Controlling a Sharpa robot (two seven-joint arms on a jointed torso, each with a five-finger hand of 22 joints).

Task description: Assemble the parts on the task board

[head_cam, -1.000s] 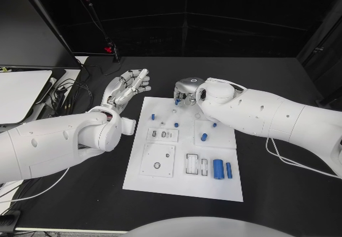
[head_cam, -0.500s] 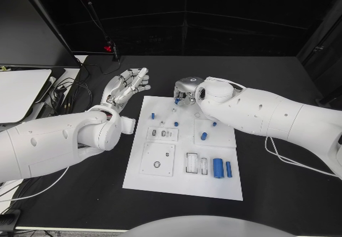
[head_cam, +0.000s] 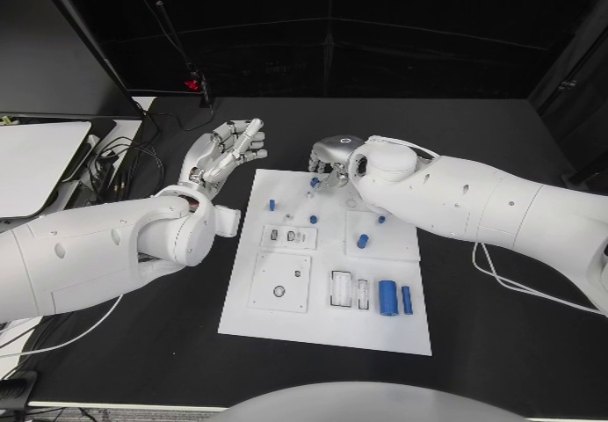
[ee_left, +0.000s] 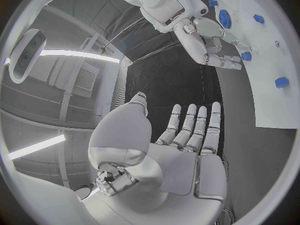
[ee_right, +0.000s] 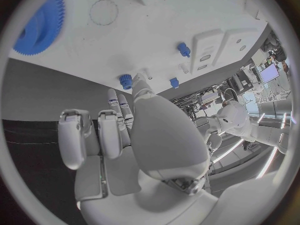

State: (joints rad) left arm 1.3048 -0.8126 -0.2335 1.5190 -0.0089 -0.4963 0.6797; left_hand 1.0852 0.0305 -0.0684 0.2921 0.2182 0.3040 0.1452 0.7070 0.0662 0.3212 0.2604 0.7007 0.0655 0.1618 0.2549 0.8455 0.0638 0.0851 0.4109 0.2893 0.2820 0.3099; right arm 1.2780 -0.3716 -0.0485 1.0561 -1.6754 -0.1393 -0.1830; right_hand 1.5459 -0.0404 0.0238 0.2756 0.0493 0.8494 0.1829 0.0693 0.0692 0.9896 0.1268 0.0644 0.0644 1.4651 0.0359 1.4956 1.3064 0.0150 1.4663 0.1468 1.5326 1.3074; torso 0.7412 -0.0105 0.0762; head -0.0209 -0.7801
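The white task board point(head_cam: 327, 327) lies mid-table with several small blue parts point(head_cam: 363, 242) scattered on its far half. A thick blue cylinder point(head_cam: 387, 299) and a thin one point(head_cam: 407, 303) lie near its right edge. My right hand point(head_cam: 332, 161) hovers over the board's far edge, fingers partly curled, its fingertips just beside a small blue peg point(head_cam: 314, 182) point(ee_right: 126, 80) that stands on the board. A blue gear point(ee_right: 37, 25) lies close by. My left hand point(head_cam: 228, 149) point(ee_left: 187, 135) floats open off the board's far left corner, fingers straight, holding nothing.
White insert plates with sockets point(head_cam: 290, 237) point(head_cam: 281, 286) sit on the board's left half, and dark slots point(head_cam: 349, 293) beside the cylinders. A white panel point(head_cam: 38, 163) and cables point(head_cam: 120, 163) lie at the table's left. A white cable point(head_cam: 507, 281) trails on the right.
My right hand has drawn back slightly from the small blue peg, which now shows clear of its fingers. The left hand has stayed in about the same place.
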